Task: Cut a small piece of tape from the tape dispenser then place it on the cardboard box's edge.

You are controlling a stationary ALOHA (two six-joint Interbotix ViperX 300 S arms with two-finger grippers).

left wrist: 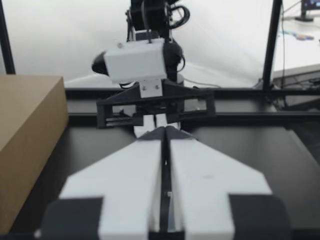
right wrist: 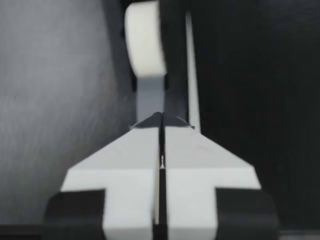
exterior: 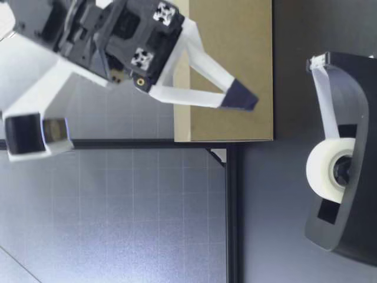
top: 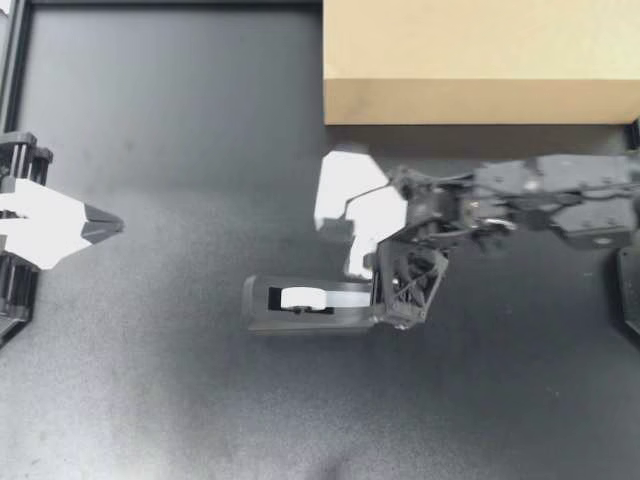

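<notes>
A black tape dispenser (top: pixel 262 303) with a white roll (top: pixel 300 297) lies mid-table. Its tape strip (exterior: pixel 324 94) runs from the roll up to the cutter end. My right gripper (top: pixel 355 268) hangs shut over that cutter end with nothing seen between its fingers. In the right wrist view its tips (right wrist: pixel 160 119) meet just short of the strip, with the roll (right wrist: pixel 145 40) ahead. In the low view my right gripper (exterior: pixel 240 97) is above the dispenser (exterior: pixel 347 177). The cardboard box (top: pixel 480 60) stands at the back right. My left gripper (top: pixel 118 225) rests shut and empty at the left edge.
A black frame rail (top: pixel 12 60) runs along the table's left side, and a post (exterior: pixel 231 212) stands behind the table. In the left wrist view the box (left wrist: pixel 25 140) sits beside the left gripper (left wrist: pixel 164 131), with the right arm (left wrist: pixel 140 60) ahead.
</notes>
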